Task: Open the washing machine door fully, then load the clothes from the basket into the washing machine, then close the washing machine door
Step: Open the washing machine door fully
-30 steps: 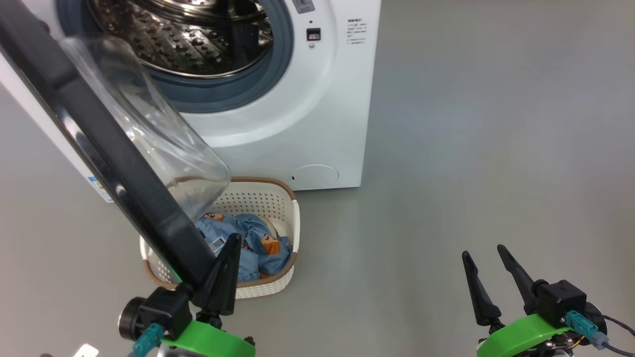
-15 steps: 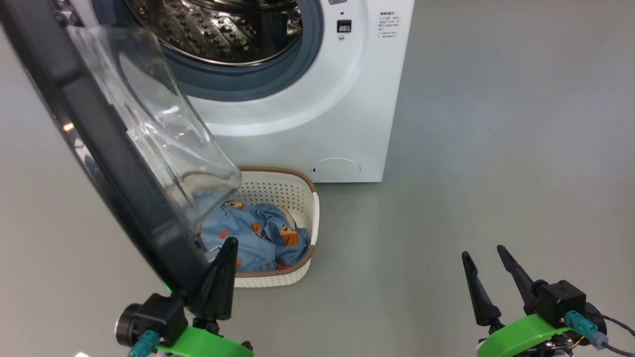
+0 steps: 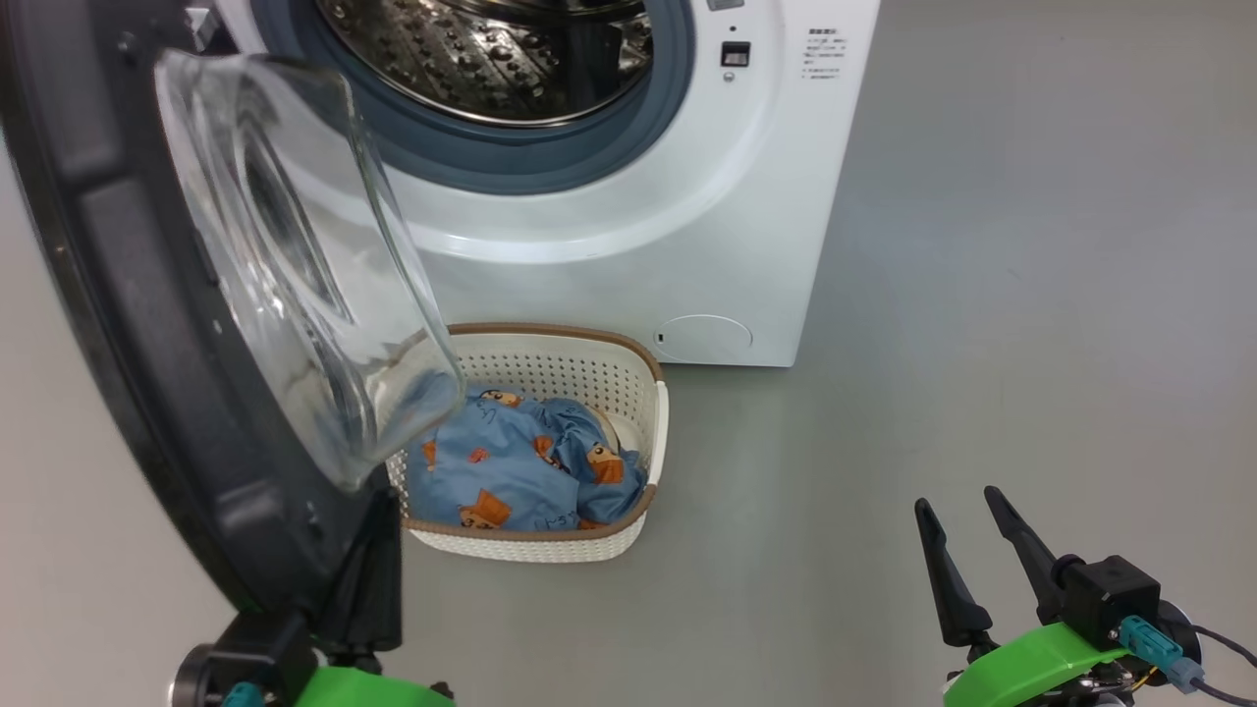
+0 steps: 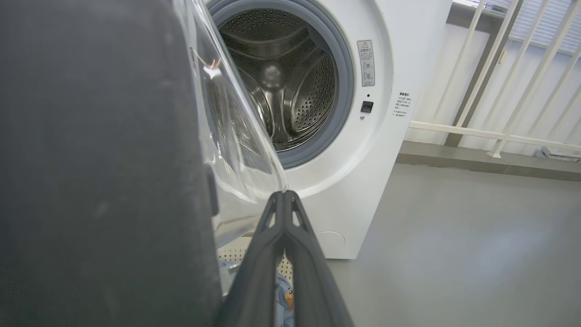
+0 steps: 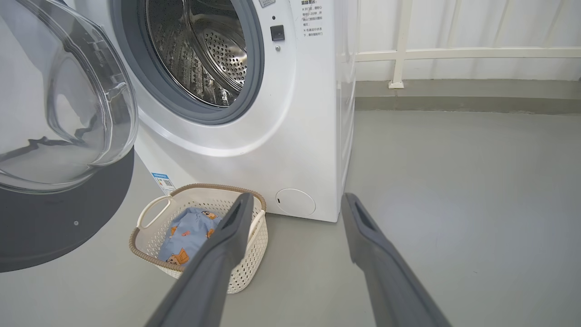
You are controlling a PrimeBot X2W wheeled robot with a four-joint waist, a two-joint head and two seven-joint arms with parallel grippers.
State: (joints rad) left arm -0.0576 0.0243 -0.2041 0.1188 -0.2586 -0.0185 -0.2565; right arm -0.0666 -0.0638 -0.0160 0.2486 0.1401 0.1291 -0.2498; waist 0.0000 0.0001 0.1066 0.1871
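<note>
— Door (image 3: 108, 295) first: how does it stand?
— Swung out at the left of the washing machine (image 3: 628, 245), its glass bowl (image 3: 295, 295) bulging inward, the steel drum (image 3: 491, 59) uncovered.
— Left gripper (image 4: 283, 195)?
— Jaws pressed together with nothing between them, just beside the door's lower inner edge. Whether they touch it, I cannot tell.
— Right gripper (image 3: 956, 499)?
— Jaws spread, nothing in them, over the grey floor (image 3: 982, 295), well apart from the machine.
— Clothes (image 3: 511, 471)?
— Blue with orange figures, heaped in the basket (image 3: 550, 368), which sits on the floor just before the machine, partly under the door.
</note>
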